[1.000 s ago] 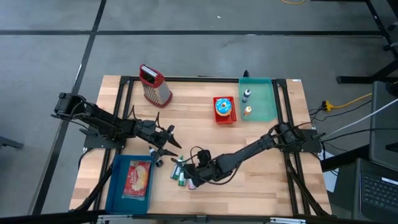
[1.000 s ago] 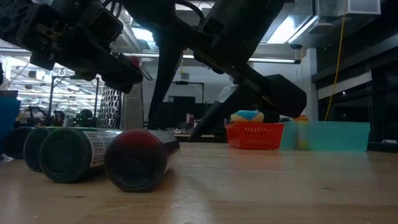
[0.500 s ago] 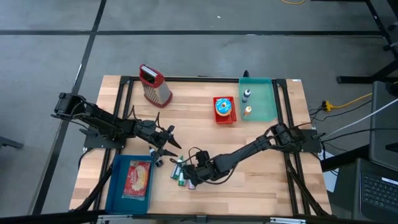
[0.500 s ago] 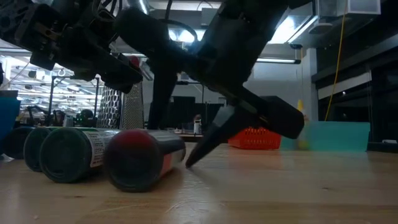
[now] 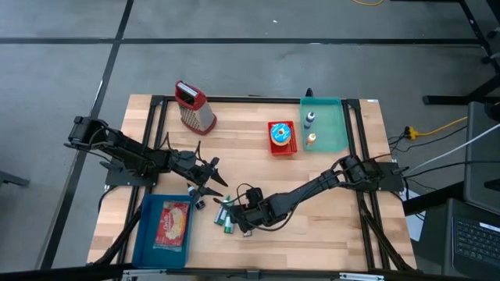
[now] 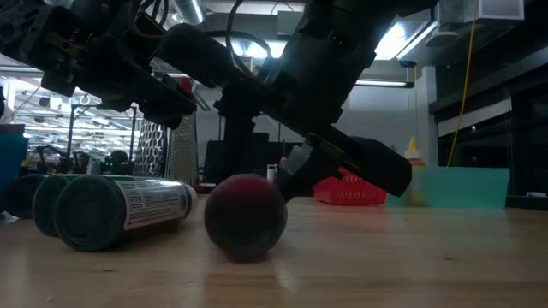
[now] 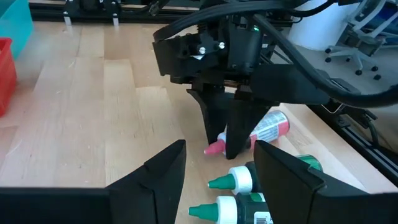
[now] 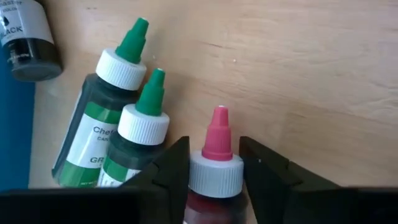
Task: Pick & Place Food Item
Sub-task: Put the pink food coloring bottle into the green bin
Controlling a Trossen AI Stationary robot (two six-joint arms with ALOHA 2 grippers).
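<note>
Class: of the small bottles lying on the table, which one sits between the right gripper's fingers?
The pink-capped red bottle; both neighbours have green caps.

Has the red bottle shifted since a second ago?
Yes. In the low view the red bottle has turned and slid right, away from the two green bottles, with the right end effector straddling its neck.

Counter (image 5: 328, 234): pale wood planks, black frame. Pink-tipped bottle (image 8: 214, 167): white collar, dark red body. Two green bottles (image 8: 118, 121): green tips, white collars, white-green labels. Red basket (image 5: 282, 139) at far edge, blue-orange item inside. Teal tray (image 5: 332, 129) at far right corner. Blue tray (image 5: 144, 234) at near left corner. Grater (image 5: 195, 109): steel, red top.
</note>
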